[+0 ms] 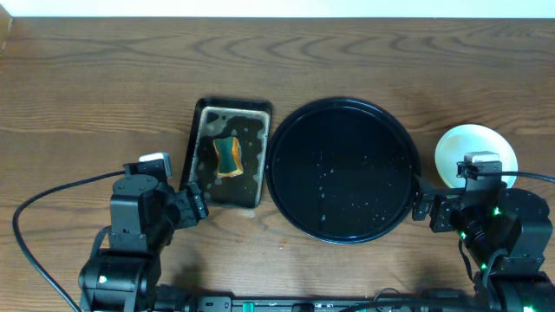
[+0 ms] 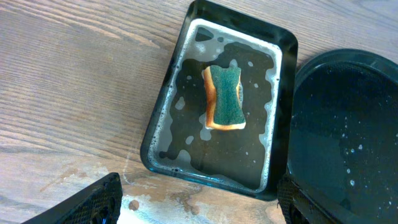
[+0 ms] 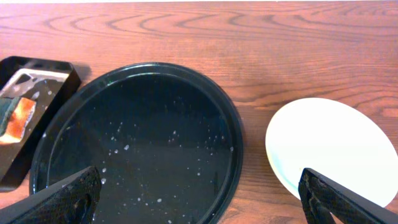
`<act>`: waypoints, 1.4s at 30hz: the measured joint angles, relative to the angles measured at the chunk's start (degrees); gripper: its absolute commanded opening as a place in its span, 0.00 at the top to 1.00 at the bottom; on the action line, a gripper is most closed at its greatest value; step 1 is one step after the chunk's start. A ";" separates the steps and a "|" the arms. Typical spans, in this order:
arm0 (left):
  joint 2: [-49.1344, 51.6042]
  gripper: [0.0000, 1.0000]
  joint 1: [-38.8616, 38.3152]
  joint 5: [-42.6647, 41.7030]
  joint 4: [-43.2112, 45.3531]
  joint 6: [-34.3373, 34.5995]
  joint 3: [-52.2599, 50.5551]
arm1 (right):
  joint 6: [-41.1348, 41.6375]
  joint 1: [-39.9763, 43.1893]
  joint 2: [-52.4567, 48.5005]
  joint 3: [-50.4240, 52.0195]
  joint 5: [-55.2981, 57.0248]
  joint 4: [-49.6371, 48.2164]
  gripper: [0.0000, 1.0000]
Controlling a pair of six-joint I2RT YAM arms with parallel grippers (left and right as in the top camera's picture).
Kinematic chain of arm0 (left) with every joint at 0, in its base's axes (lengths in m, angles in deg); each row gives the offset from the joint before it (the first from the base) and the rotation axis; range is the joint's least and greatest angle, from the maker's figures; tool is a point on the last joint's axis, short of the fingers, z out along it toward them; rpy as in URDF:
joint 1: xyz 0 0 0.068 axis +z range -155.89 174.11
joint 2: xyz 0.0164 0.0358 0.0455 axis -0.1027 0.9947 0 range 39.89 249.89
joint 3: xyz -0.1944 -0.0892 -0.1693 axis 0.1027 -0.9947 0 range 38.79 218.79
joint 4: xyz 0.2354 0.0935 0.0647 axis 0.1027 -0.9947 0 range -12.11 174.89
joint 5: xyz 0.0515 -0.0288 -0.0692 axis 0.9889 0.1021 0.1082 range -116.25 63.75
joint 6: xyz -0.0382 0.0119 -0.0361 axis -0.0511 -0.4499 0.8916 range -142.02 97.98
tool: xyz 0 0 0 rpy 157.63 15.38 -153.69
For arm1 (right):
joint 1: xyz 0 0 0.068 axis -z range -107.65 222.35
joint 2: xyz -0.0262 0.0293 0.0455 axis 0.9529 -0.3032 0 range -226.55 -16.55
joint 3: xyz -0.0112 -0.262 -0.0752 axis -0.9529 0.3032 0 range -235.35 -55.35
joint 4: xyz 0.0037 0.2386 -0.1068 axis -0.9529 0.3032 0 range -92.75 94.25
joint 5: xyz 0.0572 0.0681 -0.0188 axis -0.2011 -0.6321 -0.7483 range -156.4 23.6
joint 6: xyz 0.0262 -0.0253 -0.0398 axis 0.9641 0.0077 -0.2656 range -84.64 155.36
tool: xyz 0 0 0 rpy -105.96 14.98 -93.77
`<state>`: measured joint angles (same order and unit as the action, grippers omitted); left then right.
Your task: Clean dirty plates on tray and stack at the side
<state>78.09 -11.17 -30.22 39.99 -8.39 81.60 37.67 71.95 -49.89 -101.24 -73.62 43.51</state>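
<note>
The round black tray (image 1: 286, 186) holds only water droplets; it also shows in the right wrist view (image 3: 230, 134) and at the right of the left wrist view (image 2: 348, 118). A pale white plate (image 1: 468, 143) lies on the table just right of the tray, also seen in the right wrist view (image 3: 329, 146). I cannot tell whether other plates lie under it. My left gripper (image 1: 195, 206) (image 2: 199, 208) is open and empty, raised well over the table in front of the sponge pan. My right gripper (image 1: 425, 208) (image 3: 202, 199) is open and empty, at the tray's right front edge beside the plate.
A rectangular dark pan (image 1: 198, 143) (image 2: 180, 62) with soapy water holds a teal-and-yellow sponge (image 1: 228, 156) (image 2: 225, 98), left of the tray. The wood in front of the pan is wet (image 2: 186, 199). The table's far edge runs along the top.
</note>
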 measured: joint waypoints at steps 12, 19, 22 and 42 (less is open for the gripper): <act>0.07 0.19 0.00 0.00 0.00 0.00 0.00 | 0.04 0.00 0.00 0.28 0.24 5.11 0.01; 0.07 0.19 0.00 0.00 0.00 0.00 0.00 | -0.04 0.00 0.48 0.68 1.62 6.97 0.01; 0.09 0.19 0.00 0.00 0.02 0.00 0.00 | -0.20 0.00 3.10 2.29 1.90 0.63 0.01; 0.33 0.19 0.00 -0.07 -0.02 0.00 -0.13 | -0.48 -4.74 32.59 41.53 2.14 -52.19 0.01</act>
<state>78.42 -11.17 -30.28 39.96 -8.39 81.47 37.18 67.20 -17.30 -59.71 -71.48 -8.68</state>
